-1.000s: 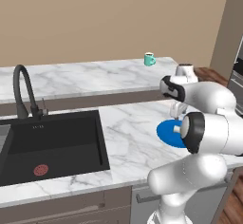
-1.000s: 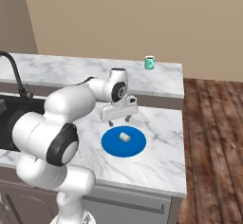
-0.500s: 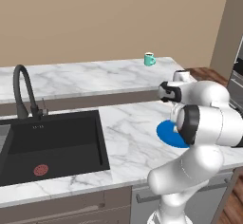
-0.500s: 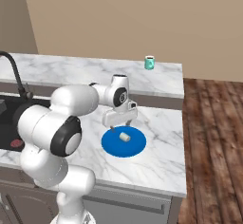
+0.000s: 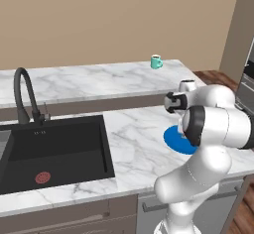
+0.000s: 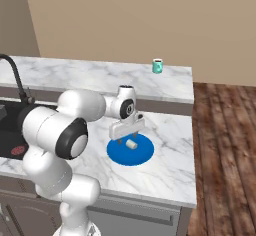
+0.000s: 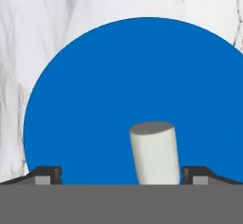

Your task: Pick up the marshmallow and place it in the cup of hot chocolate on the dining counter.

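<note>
The marshmallow [image 6: 131,143], a short white cylinder, lies on its side on a round blue plate [image 6: 119,155] on the near marble counter. My gripper [image 6: 128,136] hangs just above it, pointing down, open. In the hand view the marshmallow [image 7: 154,152] lies between the two dark fingertips [image 7: 47,173], nearer the right one, with the plate [image 7: 118,76] under it. The teal cup of hot chocolate [image 6: 157,66] stands at the far right end of the dining counter [image 6: 95,74], well behind the plate. From the left the cup [image 5: 156,61] is seen too, and my arm hides most of the plate [image 5: 173,140].
A black sink [image 5: 54,148] with a dark curved faucet [image 5: 22,94] sits to the left on the near counter. To the right the counter ends over a wooden floor [image 6: 225,155]. A dark upright face separates the near counter from the dining counter.
The gripper has come down closer to the plate and now stands over the marshmallow. Its jaws have stayed open. Marshmallow, plate and cup have not moved.
</note>
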